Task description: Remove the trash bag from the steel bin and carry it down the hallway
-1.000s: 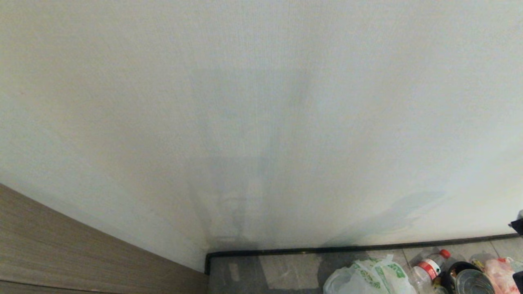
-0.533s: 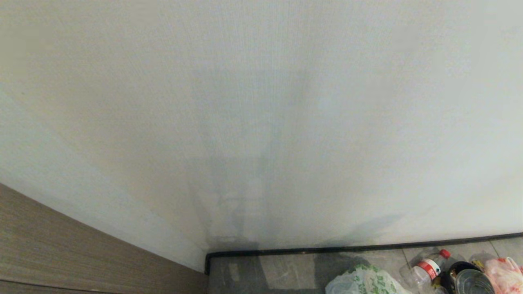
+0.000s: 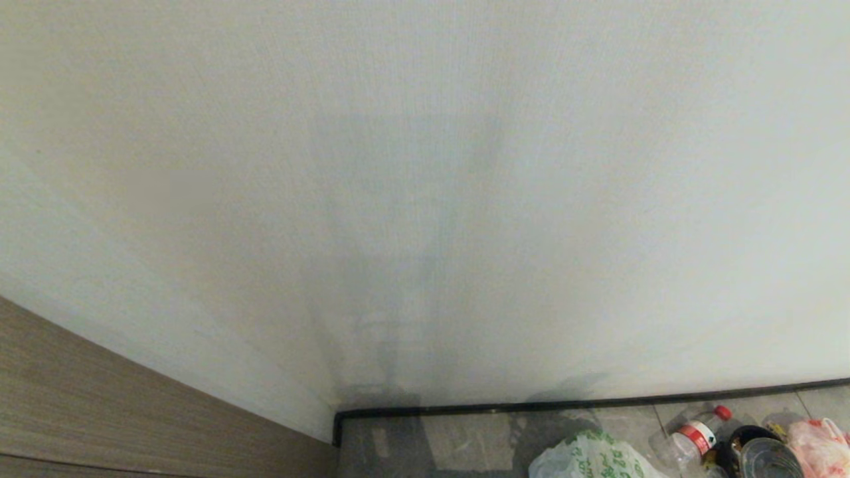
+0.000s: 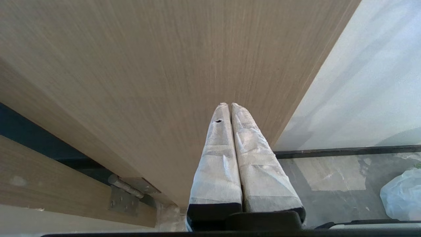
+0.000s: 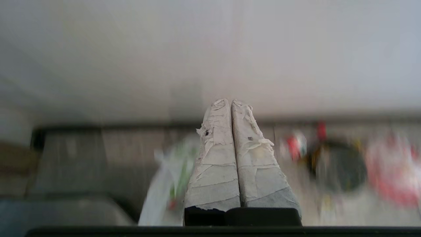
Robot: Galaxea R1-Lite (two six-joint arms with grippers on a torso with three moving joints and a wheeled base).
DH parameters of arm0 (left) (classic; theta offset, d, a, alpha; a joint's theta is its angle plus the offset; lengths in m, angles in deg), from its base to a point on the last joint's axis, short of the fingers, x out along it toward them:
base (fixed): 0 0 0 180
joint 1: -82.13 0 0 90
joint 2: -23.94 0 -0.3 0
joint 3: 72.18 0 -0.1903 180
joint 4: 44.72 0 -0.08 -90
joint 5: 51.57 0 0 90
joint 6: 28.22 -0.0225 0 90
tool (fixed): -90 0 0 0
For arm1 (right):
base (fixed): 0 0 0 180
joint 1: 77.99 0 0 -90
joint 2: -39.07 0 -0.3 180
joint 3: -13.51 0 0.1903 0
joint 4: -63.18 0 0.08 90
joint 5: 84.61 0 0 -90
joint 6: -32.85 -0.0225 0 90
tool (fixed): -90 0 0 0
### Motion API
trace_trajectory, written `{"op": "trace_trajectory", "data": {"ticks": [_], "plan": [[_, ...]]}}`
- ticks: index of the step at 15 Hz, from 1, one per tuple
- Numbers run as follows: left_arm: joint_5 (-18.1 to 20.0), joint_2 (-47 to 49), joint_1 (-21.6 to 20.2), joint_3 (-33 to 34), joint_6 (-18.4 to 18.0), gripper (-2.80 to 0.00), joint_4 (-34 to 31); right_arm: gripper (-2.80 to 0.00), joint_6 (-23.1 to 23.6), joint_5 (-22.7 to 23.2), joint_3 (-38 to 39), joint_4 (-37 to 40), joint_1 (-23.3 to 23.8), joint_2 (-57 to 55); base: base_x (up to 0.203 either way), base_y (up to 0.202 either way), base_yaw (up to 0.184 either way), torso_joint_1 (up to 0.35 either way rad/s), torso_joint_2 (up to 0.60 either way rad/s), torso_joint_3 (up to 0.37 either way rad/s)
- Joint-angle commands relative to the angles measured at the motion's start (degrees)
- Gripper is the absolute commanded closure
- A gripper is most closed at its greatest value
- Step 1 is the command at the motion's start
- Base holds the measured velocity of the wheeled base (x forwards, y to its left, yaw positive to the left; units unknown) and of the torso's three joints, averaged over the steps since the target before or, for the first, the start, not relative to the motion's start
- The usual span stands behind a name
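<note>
**A:** What is different from one second ago?

**B:** I start with the nearest. The right gripper [image 5: 231,101] has its fingers pressed together and holds nothing. In the head view, a dark part at the 3 o'clock edge is gone now. The trash bag [image 3: 591,458] lies on the floor at 5 o'clock. Before, it stood taller with its loops up. Now it has sunk lower, and its shadow on the white wall [image 3: 425,166] is smaller.

**A:** And for the task?

**B:** I judge the bag is set down and released, so the carrying seems finished here. The left gripper [image 4: 231,105] is also closed and empty, beside the wooden door [image 4: 148,65].

**A:** What is hard to see?

**B:** The bag is cut off by the bottom edge. The steel bin shows in no view. Toward 4 o'clock, a plastic bottle [image 3: 697,435], a black round tub [image 3: 764,458] and a pinkish bag [image 3: 820,445] are partly cut off, and they are blurred in the right wrist view. Behind them runs the black skirting [image 3: 597,401].
</note>
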Motion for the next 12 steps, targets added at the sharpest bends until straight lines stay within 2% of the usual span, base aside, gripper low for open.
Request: {"op": "trace_trajectory", "data": {"ticks": [1, 4, 12], "plan": [[-0.03, -0.11, 0.0, 0.09, 0.02, 0.0, 0.0, 0.0, 0.12, 0.26, 1.17, -1.48, -0.13, 1.24, 0.0, 0.0, 0.0, 0.0, 0.0, 0.0], [-0.03, -0.11, 0.0, 0.0, 0.02, 0.0, 0.01, 0.0, -1.92, 0.18, 1.08, 0.02, -0.04, 1.07, 0.0, 0.0, 0.0, 0.0, 0.0, 0.0], [-0.03, -0.11, 0.0, 0.0, 0.01, 0.0, 0.01, 0.0, -1.97, 0.18, 1.08, -0.12, -0.04, 1.07, 0.0, 0.0, 0.0, 0.0, 0.0, 0.0]]}}
